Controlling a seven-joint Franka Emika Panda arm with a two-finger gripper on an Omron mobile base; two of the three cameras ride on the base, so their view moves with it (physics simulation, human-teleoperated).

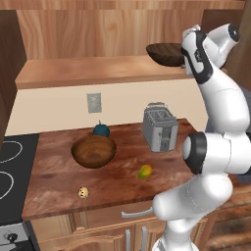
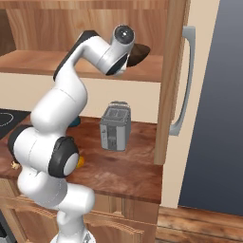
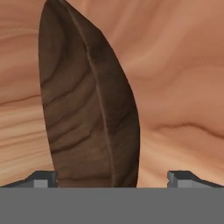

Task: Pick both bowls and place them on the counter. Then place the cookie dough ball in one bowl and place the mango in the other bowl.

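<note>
Two bowls matter here: the deeper bowl (image 1: 93, 151) is sitting on the counter (image 1: 54, 171), while the shallower dark bowl (image 1: 165, 53) is resting up on the shelf (image 1: 88, 71). You are looking at its rim edge-on, running straight away from the gripper (image 3: 112, 177), whose jaws are standing wide, empty, astride that rim

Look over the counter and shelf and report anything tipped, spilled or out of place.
Nothing is tipped or spilled. The reddish bowl, mango, dough ball and toaster sit upright on the counter. The dark bowl is on the shelf, with the open gripper at its rim.
</note>
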